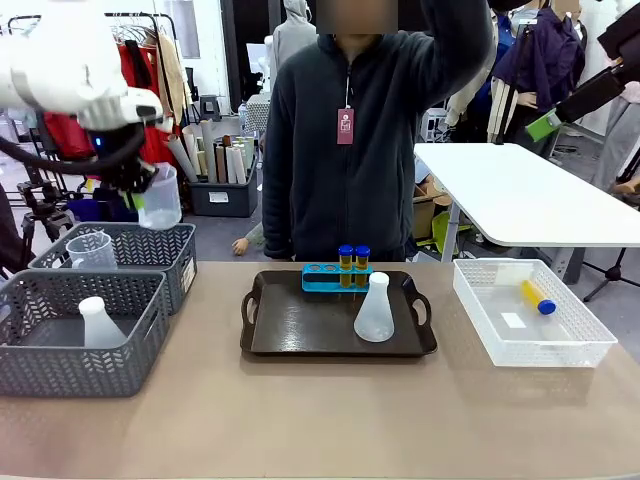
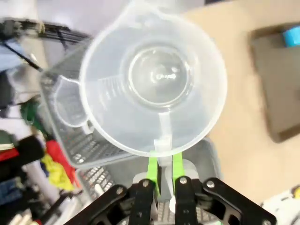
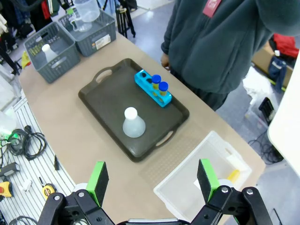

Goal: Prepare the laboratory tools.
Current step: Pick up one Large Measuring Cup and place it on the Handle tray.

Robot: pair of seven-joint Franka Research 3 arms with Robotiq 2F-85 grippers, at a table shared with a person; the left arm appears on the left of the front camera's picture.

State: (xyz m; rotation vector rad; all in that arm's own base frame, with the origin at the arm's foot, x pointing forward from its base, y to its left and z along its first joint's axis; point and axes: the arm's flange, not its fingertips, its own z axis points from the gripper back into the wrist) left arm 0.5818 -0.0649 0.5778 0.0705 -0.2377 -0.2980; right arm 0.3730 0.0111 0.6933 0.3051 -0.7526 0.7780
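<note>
Left gripper (image 2: 164, 164) is clamped on the beaker (image 1: 160, 198) handle, beaker held in the air upper left of front view, above the rear basket (image 1: 150, 258). Step looks like moving the beaker to the tray (image 1: 300, 335) at centre. Next: swing right, set it upright on bare tray left of the flask (image 1: 374, 312), clear of the rack (image 1: 320, 281). Right gripper (image 3: 153, 180) has its jaws wide apart, holding nothing.

Bright even light, soft shadows; left wrist view blurred around beaker (image 2: 154, 79)

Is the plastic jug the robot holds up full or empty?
Empty: the left wrist view looks straight into the jug and shows its bare bottom.
</note>
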